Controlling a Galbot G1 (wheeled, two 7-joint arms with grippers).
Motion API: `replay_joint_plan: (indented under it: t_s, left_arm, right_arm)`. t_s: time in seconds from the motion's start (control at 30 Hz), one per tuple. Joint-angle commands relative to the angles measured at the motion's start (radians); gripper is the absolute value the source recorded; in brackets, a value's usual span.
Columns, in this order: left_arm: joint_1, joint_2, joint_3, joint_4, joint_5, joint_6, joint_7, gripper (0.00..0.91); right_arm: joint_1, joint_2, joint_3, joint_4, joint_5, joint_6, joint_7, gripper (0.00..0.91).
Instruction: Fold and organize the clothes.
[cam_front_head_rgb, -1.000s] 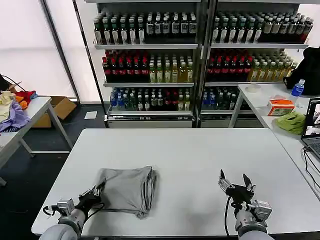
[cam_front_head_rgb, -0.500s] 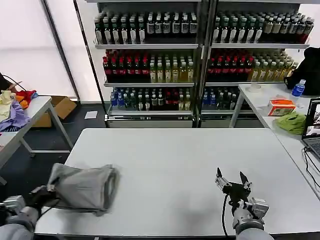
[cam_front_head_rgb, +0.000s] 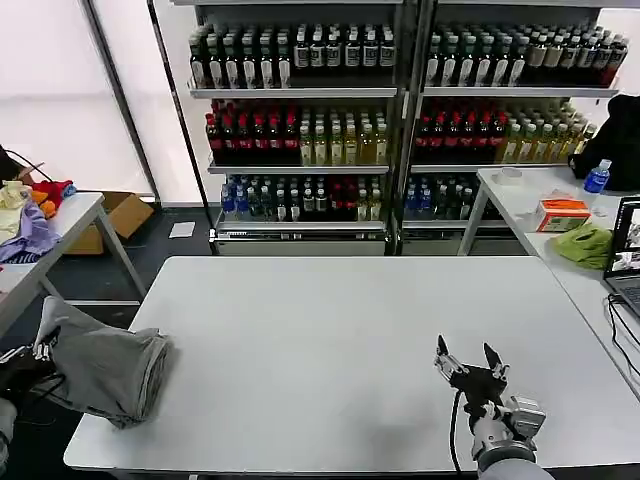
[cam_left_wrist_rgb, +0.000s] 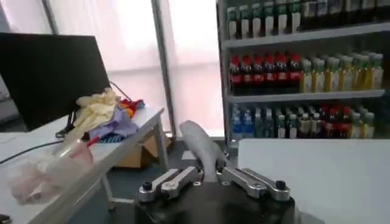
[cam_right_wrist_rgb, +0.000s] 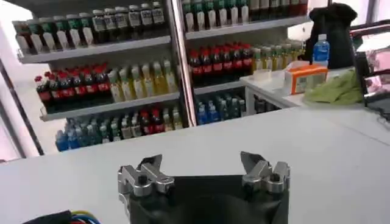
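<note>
A folded light grey shirt (cam_front_head_rgb: 100, 365) hangs over the white table's left front corner, most of it past the edge. My left gripper (cam_front_head_rgb: 28, 365) is shut on the shirt's left end, off the table to the left. In the left wrist view the grey cloth (cam_left_wrist_rgb: 201, 149) rises from between the closed jaws of the left gripper (cam_left_wrist_rgb: 207, 175). My right gripper (cam_front_head_rgb: 468, 365) stands open above the table near its front right, with nothing between its fingers; the right wrist view shows that gripper (cam_right_wrist_rgb: 203, 165) wide open over bare tabletop.
The white table (cam_front_head_rgb: 350, 340) lies in front of me. A side table at left carries purple, red and yellow garments (cam_front_head_rgb: 28, 215). Another table at right holds a lime-green cloth (cam_front_head_rgb: 583, 243), an orange box and a laptop. Drink shelves (cam_front_head_rgb: 390, 110) stand behind.
My left gripper has dragged the folded grey shirt leftward from the table's front middle-left to its left corner and past the edge. The right gripper has stayed nearly still.
</note>
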Motion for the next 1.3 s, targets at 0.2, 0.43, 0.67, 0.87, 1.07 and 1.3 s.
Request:
replay_joint_plan:
  t_s: [0.2, 0.43, 0.67, 0.87, 1.07, 1.3]
  left_arm:
    - [0.011, -0.259, 0.539, -0.401, 0.172, 0.036, -0.128, 0.0]
    - [-0.05, -0.337, 1.029, -0.261, 0.392, 0.02, -0.166, 0.0]
    - [-0.157, -0.352, 1.0, -0.087, 0.406, 0.026, -0.165, 0.0]
    - [-0.16, -0.321, 0.96, -0.111, 0.362, 0.046, -0.173, 0.907]
    - [-0.174, -0.319, 0.944, -0.162, 0.259, 0.05, -0.163, 0.907]
    - [-0.226, -0.318, 0.86, -0.151, 0.152, 0.058, -0.196, 0.907]
  right_arm:
    - [-0.011, 0.015, 0.052, -0.019, -0.015, -0.008, 0.005, 0.907]
    - [-0.049, 0.036, 0.085, -0.016, -0.052, -0.019, 0.002, 0.907]
    - [-0.048, 0.056, 0.066, -0.027, -0.088, -0.024, 0.0, 0.907]
    - [-0.027, 0.068, 0.037, -0.042, -0.106, -0.029, 0.0, 0.907]
    - [-0.006, 0.074, -0.004, -0.066, -0.116, -0.05, -0.001, 0.907]
    - [0.03, 0.075, -0.071, -0.053, 0.019, -0.066, -0.028, 0.907]
